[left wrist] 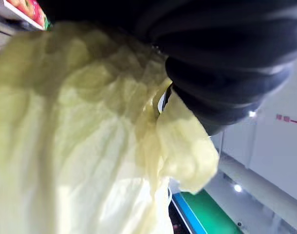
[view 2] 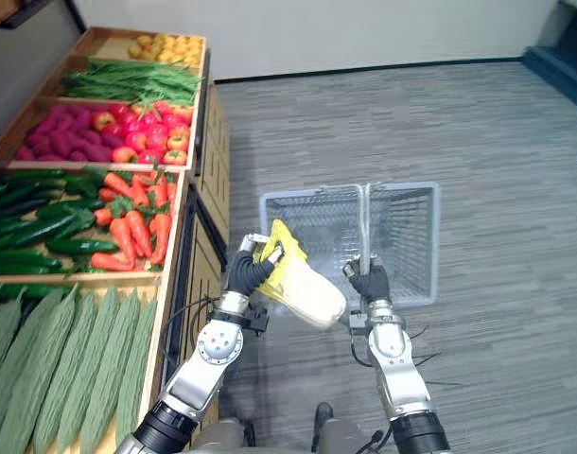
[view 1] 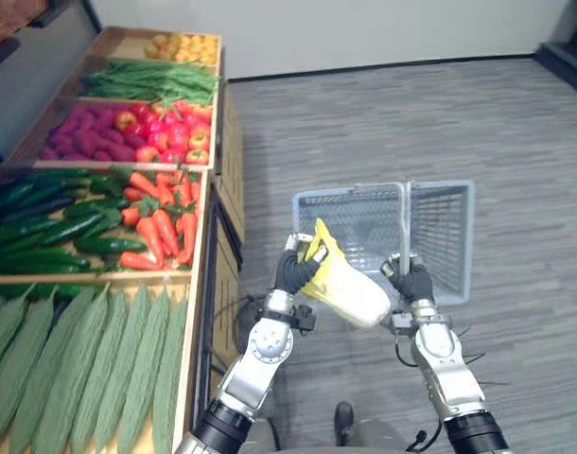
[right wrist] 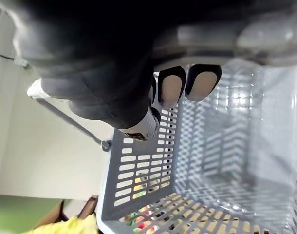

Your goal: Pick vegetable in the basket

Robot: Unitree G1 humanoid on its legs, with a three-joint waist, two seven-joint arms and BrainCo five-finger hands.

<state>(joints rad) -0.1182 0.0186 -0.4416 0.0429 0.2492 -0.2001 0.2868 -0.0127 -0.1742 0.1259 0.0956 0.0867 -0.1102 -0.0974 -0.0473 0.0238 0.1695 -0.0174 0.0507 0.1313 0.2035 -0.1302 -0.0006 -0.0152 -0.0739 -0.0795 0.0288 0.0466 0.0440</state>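
**Cabbage in the left hand at the basket's near corner**

At far left a wooden produce stand (view 1: 202,248) runs out of the eye views, so its nearest and leftmost bins are cut off. From near to far it holds long ridged green gourds (view 1: 90,369), cucumbers (view 1: 43,222) beside carrots (view 1: 161,227), purple roots (view 1: 80,128) beside red fruit (view 1: 175,132), green beans (view 1: 156,80) and small yellow pieces (view 1: 180,45) too distant to identify.

The left hand (view 1: 293,270) has its fingers curled round the yellow leafy end of the cabbage (view 1: 350,288). The cabbage lies tilted, its pale stem end pointing towards the right hand. Its leafy end overlaps the near left corner of the basket (view 1: 445,236). It is not inside the basket, and how high above the rim it sits cannot be judged. In the left wrist view, crinkled leaves (left wrist: 80,146) fill much of the picture beside the dark fingers.

The grey slotted basket stands over grey carpet (view 1: 364,113); whether it rests there or hangs is unclear. The right hand (view 1: 413,282) grips the near end of the raised handle (view 1: 405,222). In the right wrist view its dark fingertips (right wrist: 202,80) are folded over against the palm, with the cover hiding most of the grip.
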